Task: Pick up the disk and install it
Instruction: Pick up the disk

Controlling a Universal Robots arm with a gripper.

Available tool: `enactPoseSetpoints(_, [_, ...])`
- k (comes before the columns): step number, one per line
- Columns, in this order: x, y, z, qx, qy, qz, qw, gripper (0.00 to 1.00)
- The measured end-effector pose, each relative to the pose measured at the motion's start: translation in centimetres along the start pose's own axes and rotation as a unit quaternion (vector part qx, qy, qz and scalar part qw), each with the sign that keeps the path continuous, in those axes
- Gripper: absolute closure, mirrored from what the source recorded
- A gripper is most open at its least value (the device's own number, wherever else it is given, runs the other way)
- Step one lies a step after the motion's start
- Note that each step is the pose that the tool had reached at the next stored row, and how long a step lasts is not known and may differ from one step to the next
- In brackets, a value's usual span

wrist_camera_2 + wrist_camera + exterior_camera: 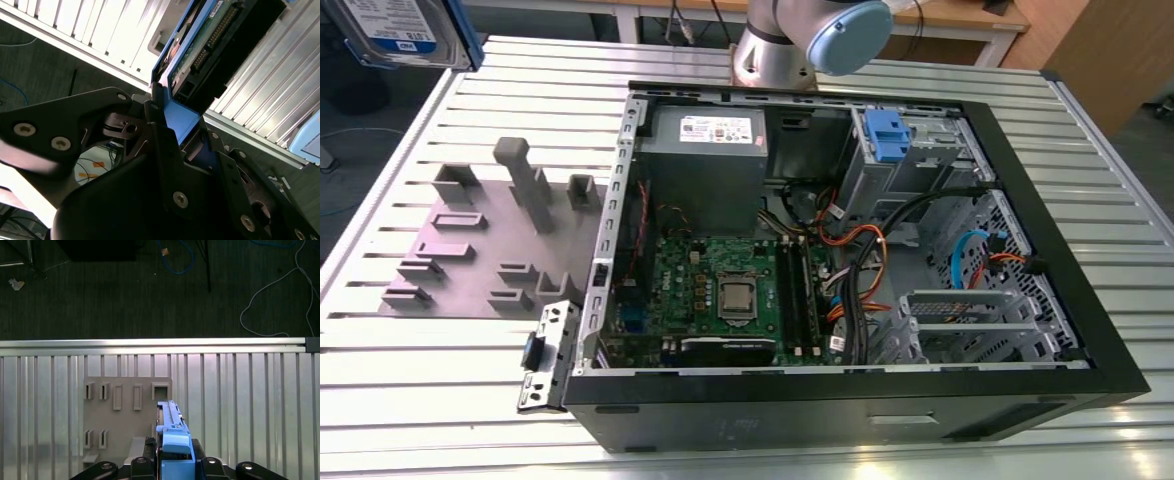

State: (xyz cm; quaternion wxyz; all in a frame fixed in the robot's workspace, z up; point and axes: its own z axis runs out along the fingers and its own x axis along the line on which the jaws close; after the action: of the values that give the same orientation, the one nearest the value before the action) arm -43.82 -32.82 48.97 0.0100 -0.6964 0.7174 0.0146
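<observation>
Here's the disk [398,30], up in the air at the far exterior view's left, label face showing, well apart from the open case [854,400]. The gripper [175,450] is pinching it by the blue bracket [180,120]. In the first wrist view the black fingers [150,445] press in on either side of the blue plastic, and the disk stands on edge between them (thin side toward that camera). Under it lies the grey plate [125,430] with its slots, flat on the slatted table [454,400]. Past the table's rail is dark floor with loose cables [270,300]. In the second wrist view the disk's green circuit board [200,37] shows, and the bracket runs down into the closed jaws. Over in the case the motherboard [727,290] lies bare. The power supply [707,150] sits at the back, and the drive cage [927,165] beside it carries a blue latch [887,135]. The arm's base [781,50] stands just behind the case.
</observation>
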Motion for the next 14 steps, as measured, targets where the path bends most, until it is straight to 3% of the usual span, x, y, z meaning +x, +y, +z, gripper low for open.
enactPoseSetpoints(10, [0.1,0.0,-0.02,-0.0001,0.0,0.0,1.0,0.64])
enactPoseSetpoints(14, [1.09,-0.04,-0.05,-0.0001,0.0,0.0,1.0,0.64])
